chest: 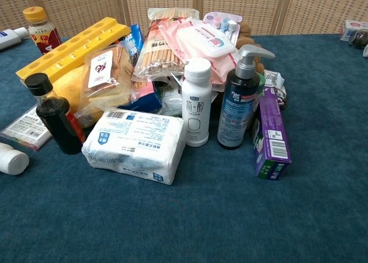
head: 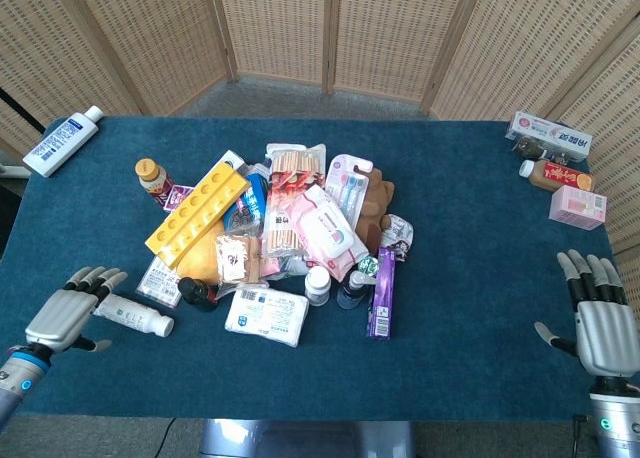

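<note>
Woven cane screens stand behind a blue-carpeted desk (head: 470, 228) heaped at its middle with packets and bottles. Near the desk's front left corner the left hand (head: 68, 316) hovers with fingers (head: 90, 276) spread, holding nothing, just beside the white plastic bottle (head: 132, 314) lying on its side. The bottle's long axis runs roughly along the front edge, its near end by the fingertips. At the front right corner, well apart, the right hand (head: 600, 318) is also spread and empty.

Left hand (head: 62, 318) lies just left of the lying bottle (head: 132, 314) – right hand (head: 600, 323) well apart, at the worktop (head: 470, 278) right edge.
</note>
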### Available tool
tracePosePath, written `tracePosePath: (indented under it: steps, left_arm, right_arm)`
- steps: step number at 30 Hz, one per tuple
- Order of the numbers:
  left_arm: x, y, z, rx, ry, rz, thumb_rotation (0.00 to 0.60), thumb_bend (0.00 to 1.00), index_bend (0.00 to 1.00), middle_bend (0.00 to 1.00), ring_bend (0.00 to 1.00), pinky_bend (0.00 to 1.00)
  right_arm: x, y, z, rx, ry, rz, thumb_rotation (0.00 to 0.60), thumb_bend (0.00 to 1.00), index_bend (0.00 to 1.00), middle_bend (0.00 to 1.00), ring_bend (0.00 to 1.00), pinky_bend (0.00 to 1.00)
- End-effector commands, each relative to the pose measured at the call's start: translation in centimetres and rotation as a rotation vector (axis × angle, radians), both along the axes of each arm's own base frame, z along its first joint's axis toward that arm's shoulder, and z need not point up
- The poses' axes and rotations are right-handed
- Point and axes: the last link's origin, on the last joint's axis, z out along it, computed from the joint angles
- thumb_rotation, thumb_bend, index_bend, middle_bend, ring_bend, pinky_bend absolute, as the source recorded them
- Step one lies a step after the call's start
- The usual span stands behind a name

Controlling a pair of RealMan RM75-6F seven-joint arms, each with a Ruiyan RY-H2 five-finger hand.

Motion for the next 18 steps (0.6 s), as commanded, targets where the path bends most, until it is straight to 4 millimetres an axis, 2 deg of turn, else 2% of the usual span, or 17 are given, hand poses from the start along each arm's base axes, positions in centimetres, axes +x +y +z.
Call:
tracePosePath:
  steps: [1, 9, 13, 15, 18]
  left_arm:
    - [1.2, 0.7, -1.5, -0.05, 0.027, -0.022, 0.6, 0.0, 0.0, 0.0, 0.0, 0.0]
    - [2.9, 1.1, -3.4, -0.101, 0.082, -0.081, 0.6, 0.0, 0.0, 0.0, 0.0, 0.0]
    - [3.0, 0.9, -4.2, -0.113, 0.112, -0.107, 0.6, 0.0, 0.1, 0.02, 0.0, 0.02]
    - [3.0, 0.8, -4.8, -0.122, 0.127, -0.119, 0.6, 0.0, 0.22, 0.11, 0.06, 0.09]
    - [3.2, 0.8, -5.6, -0.114, 0.137, -0.158, 0.6, 0.0, 0.42, 0.33, 0.26, 0.28]
  right_arm:
    - [0.0, 0.0, 0.1, -0.003, -0.005, -0.003, 0.6, 0.0, 0.0, 0.0, 0.0, 0.0]
    - [-0.1, -0.1, 0.6, -0.01, -0.022, -0.007, 0.6, 0.0, 0.0, 0.0, 0.0, 0.0]
    - [-0.1, -0.1, 0.8, -0.009, -0.031, -0.007, 0.6, 0.0, 0.0, 0.0, 0.0, 0.0]
    - [-0.1, 0.0, 0.8, -0.007, -0.034, -0.005, 0.6, 0.0, 0.0, 0.0, 0.0, 0.0]
    - [-0.1, 0.0, 0.9, -0.005, -0.038, -0.004, 0.6, 0.0, 0.0, 0.0, 0.0, 0.0]
